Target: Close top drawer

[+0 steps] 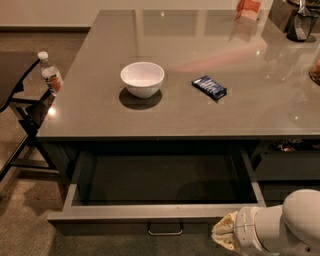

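A broad grey desk [100,112] fills the room, its glossy top catching soft reflections of light. A dark framed chair [20,112] stands at its left on a speckled brown floor [25,210]. A pale wall [50,12] runs behind.

No lettering could be read: the blue packet [209,87] on the table [100,110] and the label of the bottle [51,75] showed only illegible marks, while my pincer [226,234] sat lower right, at the front of the top drawer [150,213].
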Available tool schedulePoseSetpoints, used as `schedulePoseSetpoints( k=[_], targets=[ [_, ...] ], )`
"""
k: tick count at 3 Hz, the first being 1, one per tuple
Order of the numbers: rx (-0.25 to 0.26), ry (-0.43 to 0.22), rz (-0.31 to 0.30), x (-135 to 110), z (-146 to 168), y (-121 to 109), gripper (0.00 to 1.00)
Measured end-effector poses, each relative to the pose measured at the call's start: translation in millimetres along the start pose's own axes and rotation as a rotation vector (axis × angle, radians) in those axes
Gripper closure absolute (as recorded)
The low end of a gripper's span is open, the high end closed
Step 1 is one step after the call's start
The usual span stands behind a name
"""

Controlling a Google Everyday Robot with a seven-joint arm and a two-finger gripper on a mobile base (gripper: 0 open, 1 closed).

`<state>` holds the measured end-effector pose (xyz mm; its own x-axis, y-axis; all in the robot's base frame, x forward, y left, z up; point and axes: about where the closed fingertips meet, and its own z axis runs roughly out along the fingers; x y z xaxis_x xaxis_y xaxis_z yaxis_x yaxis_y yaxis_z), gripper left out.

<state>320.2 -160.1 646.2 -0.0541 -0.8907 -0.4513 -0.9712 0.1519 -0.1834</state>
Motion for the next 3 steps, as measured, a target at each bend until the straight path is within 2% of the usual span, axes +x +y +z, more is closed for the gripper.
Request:
schedulePoseSetpoints(
  k=[1,2,3],
  targets=[
    [0.0,0.0,0.0,0.0,0.0,-0.1,0.14],
    [0.026,-0.008,0.01,2.5,0.1,-8.9,0.0],
    [0.026,-0.008,0.01,2.3,-0.3,-6.8,0.17]
  ],
)
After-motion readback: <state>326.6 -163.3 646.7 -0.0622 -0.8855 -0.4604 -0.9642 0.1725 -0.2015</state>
